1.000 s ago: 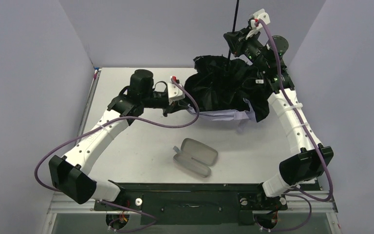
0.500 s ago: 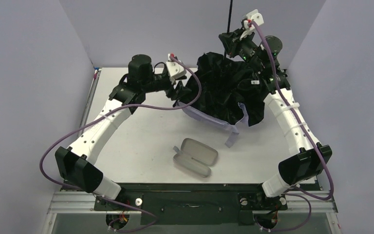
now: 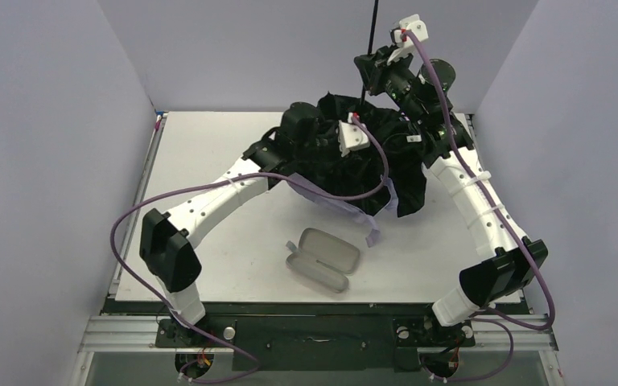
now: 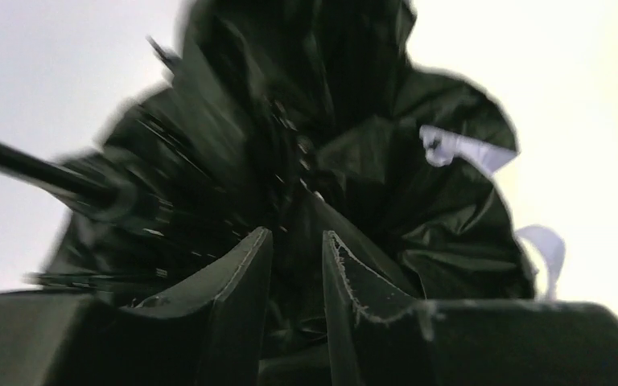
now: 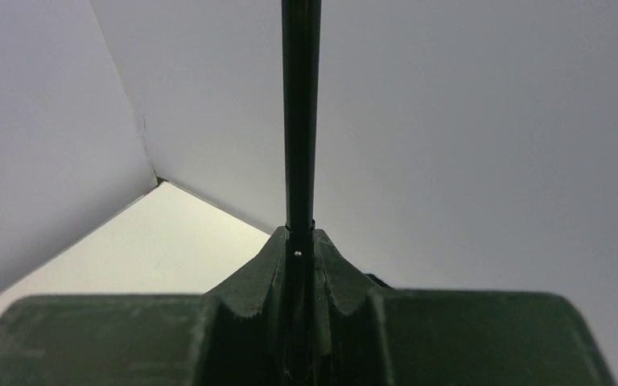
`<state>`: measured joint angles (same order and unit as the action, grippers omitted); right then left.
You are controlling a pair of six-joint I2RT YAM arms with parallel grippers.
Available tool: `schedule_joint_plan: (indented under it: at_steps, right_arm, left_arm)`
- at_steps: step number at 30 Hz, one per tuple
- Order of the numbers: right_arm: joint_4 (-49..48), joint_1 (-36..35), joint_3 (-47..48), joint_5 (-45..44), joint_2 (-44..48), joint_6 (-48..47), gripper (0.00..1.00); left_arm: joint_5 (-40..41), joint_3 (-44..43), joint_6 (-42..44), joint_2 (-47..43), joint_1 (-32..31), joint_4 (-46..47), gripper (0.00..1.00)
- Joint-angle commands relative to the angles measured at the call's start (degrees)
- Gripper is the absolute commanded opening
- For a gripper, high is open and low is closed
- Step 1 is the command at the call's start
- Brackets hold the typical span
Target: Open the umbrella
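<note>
Umbrella: upper centre of the overhead view, above the far part of the bench. The canopy is a crumpled black bundle, lining outward and not spread. A lavender edge shows along its lower rim, and the strap hangs down toward the grey case, which lies open lower centre. Cannot tell whether the bundle touches the bench.

Shaft: rises straight up from the bundle and out of the top of the frame.

Right claw: upper right of the overhead view, closed tight on the shaft just above the canopy.

Left claw: buried in the folds at the bundle's middle. Its fingers stand narrowly apart with dark fabric in the gap. The wrist view is blurred, so I cannot tell whether it pinches cloth or a rib, or holds nothing.

Stage, my estimate: partway, with the canopy loosened but the ribs not locked out.

Risks:
- If the left claw has cloth only, a pull could tear the lining or bend a rib instead of moving the slider.
- The thin, smooth shaft may slip through the right claw under load.
- The left arm's purple cable loops across the canopy, and a rib could snag it as the canopy spreads.
- The strap may sweep the case.
</note>
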<state>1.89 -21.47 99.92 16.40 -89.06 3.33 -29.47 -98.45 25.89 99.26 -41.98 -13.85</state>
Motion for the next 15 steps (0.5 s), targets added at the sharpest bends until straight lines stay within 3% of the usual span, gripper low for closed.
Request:
schedule_joint_plan:
  at_steps: [1, 6, 10, 12, 14, 15]
  right_arm:
    - [-5.25, -0.64, 4.49, -1.25, 1.32, 3.53, 0.00]
    - [-6.93, -0.20, 5.04, -0.12, 1.60, 4.80, 0.00]
    - [-7.55, 0.02, 3.03, 0.91, 2.17, 4.65, 0.00]
    - [-7.72, 0.01, 1.84, 1.19, 2.55, 4.56, 0.00]
    - [-7.85, 0.00, 1.05, 1.18, 2.90, 4.98, 0.00]
    - [-7.95, -0.07, 0.93, 0.98, 3.03, 5.23, 0.00]
  left_arm:
    - [6.87, 1.75, 10.15, 3.32, -0.42, -6.69, 0.25]
    - [9.30, 6.51, 12.45, 3.20, -0.49, -8.78, 0.24]
    - [6.18, 3.18, 7.59, 1.18, 0.06, -8.95, 0.28]
    - [1.90, 1.88, -2.17, -0.82, 1.47, -5.00, 0.34]
    - [-2.33, 4.39, -13.58, -3.69, 4.23, 5.89, 0.39]
    - [-2.27, 7.68, -17.71, -5.56, 6.06, 16.67, 0.43]
